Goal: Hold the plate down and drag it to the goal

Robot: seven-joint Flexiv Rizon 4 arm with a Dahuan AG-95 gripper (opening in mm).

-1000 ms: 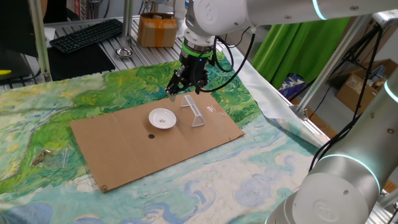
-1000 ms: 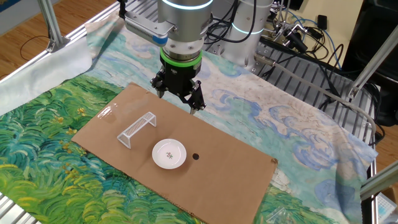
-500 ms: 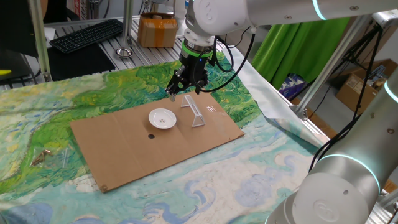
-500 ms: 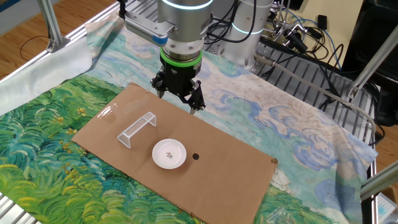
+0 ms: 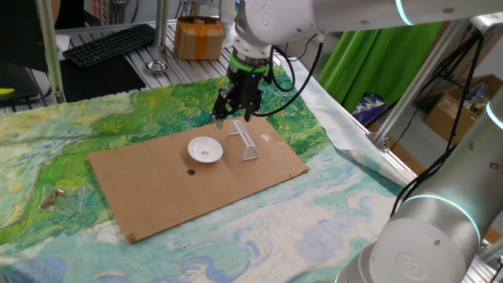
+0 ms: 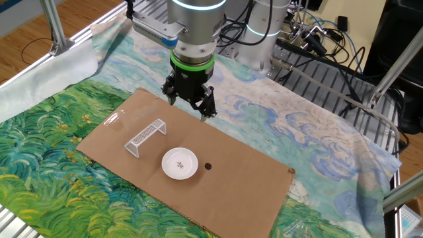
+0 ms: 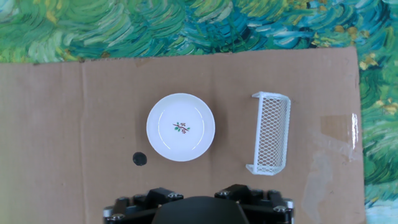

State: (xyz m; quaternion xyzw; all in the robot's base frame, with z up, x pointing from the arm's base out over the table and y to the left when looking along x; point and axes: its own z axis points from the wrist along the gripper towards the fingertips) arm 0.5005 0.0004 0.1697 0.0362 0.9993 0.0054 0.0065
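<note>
Plate and goal side by side on the cardboard sheet

The plate [image 7: 181,127], round, white, with a tiny red-and-green sprig at its centre, lies mid-frame in the hand view, just left of the white mesh goal [image 7: 270,133]. The gripper [image 6: 190,106] hangs above the cardboard [image 6: 258,178], fingers spread, grasping nothing.

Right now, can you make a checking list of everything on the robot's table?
Surface: brown cardboard sheet lying on a painted green and blue cloth.
Job's things: white plate flat on the cardboard, untouched; goal, a small mesh bracket, stands beside it, apart.
Clutter: small black dot next to the plate.
Grippers: gripper hovers above the cardboard's far edge, fingers apart, holding nothing.
Cables: black cables bundled behind the arm.
Surroundings: keyboard, cardboard box, green curtain.
</note>
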